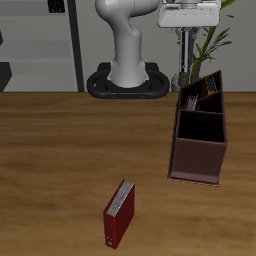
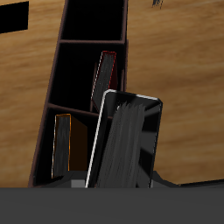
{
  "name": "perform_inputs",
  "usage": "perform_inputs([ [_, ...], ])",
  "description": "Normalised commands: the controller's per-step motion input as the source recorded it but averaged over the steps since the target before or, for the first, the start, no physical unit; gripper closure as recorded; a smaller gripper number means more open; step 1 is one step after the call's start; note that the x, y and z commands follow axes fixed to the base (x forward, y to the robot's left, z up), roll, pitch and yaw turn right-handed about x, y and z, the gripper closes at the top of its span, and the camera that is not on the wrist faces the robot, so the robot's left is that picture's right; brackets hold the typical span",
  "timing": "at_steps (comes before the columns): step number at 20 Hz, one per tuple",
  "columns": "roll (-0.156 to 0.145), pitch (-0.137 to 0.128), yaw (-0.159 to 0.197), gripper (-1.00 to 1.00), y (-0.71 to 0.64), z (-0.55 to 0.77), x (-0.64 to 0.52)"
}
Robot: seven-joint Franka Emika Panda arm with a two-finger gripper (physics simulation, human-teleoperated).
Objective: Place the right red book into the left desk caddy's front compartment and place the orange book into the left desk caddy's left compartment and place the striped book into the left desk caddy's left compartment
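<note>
The striped book [image 2: 129,140] fills the wrist view close up, tilted and hanging over the left desk caddy [image 2: 45,131]. My gripper [image 1: 186,38] is shut on it, high above the caddy's [image 1: 198,150] back end. Its fingers show partly at the bottom of the wrist view. The orange book [image 2: 63,144] stands on edge in the compartment just below the striped book. The right red book [image 2: 103,79], dark maroon, stands in the neighbouring compartment. The compartment beyond that one is empty.
A brighter crimson book [image 1: 120,213] lies on the table near its front edge, well apart from the caddy. A potted plant [image 1: 212,42] stands behind the caddy, beside the robot's base [image 1: 128,82].
</note>
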Motion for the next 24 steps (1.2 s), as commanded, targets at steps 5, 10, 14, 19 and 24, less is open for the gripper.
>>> perform_inputs([
  [5,0.039,-0.005,0.043,1.00,0.11,-0.03,0.09],
  [10,0.028,0.011,0.010,1.00,0.05,-0.04,0.10],
  [14,0.040,0.028,0.007,1.00,0.18,-0.09,0.09],
  [19,0.038,0.007,0.021,1.00,0.16,-0.06,0.00],
  [24,0.029,0.013,0.014,1.00,0.08,-0.05,-0.03],
])
